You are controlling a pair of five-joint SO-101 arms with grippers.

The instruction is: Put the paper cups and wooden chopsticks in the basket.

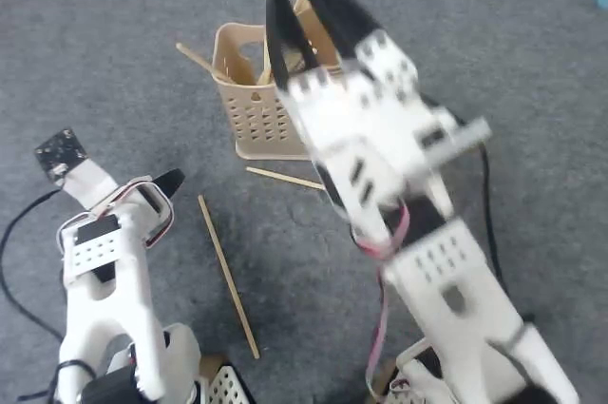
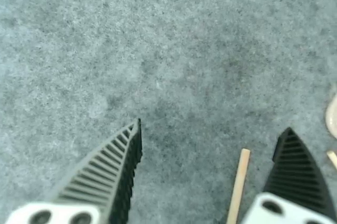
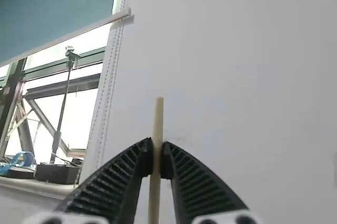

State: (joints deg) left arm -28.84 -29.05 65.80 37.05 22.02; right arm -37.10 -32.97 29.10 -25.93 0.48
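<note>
Clamping a wooden chopstick [image 3: 157, 116], your right gripper [image 3: 157, 149] has both ribbed jaws pressed against the stick from either side, with no gap beyond the stick's own thickness. The stick runs up between the jaws and its end pokes out past their tips. In the high view this gripper is raised over the basket [image 1: 249, 114] and points up and away from the table. The wall fills most of its own wrist view behind the stick.

Your left gripper [image 2: 213, 126] is spread wide and grips nothing. It hovers low over the grey carpet [image 2: 158, 50]. The end of a long chopstick [image 2: 239, 182] lies on the carpet between the jaws, closer to one jaw than the other. That jaw does not touch it. In the high view this stick lies flat beside your left arm, running from just by the gripper toward the near edge of the table.

The basket stands upright on the carpet, well beyond the left gripper. A leaning chopstick [image 1: 198, 60] sticks out over its rim, and more sticks stand inside, partly hidden behind your right arm. You cannot tell what else is in there. A shorter chopstick [image 1: 283, 179] lies on the carpet at the foot of the basket, with one end under your right arm.
</note>
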